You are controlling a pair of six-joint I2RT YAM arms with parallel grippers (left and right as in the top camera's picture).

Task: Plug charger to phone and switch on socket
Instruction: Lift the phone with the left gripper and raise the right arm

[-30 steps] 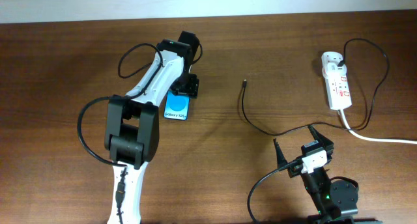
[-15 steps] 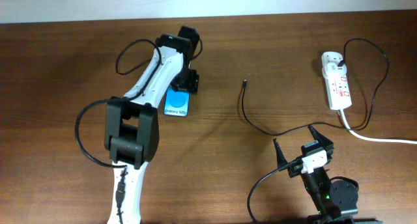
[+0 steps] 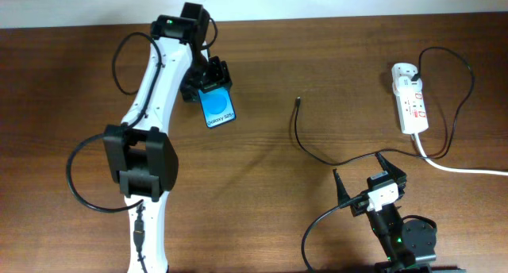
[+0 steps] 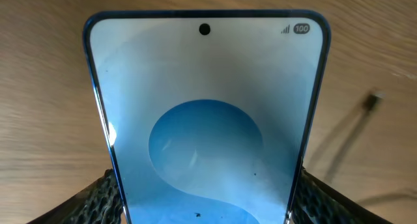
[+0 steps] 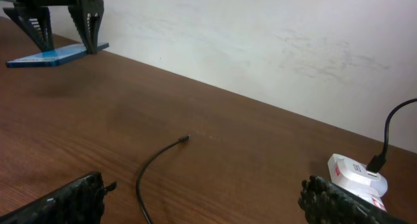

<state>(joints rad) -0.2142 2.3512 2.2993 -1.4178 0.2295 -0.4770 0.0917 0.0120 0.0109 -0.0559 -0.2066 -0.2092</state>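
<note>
The phone [image 3: 218, 107] has a bright blue screen and is held above the table at the back left. My left gripper [image 3: 208, 79] is shut on its end; in the left wrist view the phone [image 4: 207, 120] fills the frame between both fingers. The charger cable [image 3: 305, 146] lies on the table, its connector tip [image 3: 298, 101] pointing toward the back; it also shows in the right wrist view [image 5: 146, 173]. The white socket strip [image 3: 409, 98] with red switches lies at the right, a black plug in it. My right gripper [image 3: 365, 178] is open and empty near the front edge.
The socket's thick white cord [image 3: 460, 168] runs off to the right edge. The black plug lead [image 3: 464, 82] loops beside the strip. A white wall [image 5: 260, 35] bounds the far side of the table.
My left gripper has lifted the phone off the table, turning it so its free end points to the front right. The right arm has not moved.
</note>
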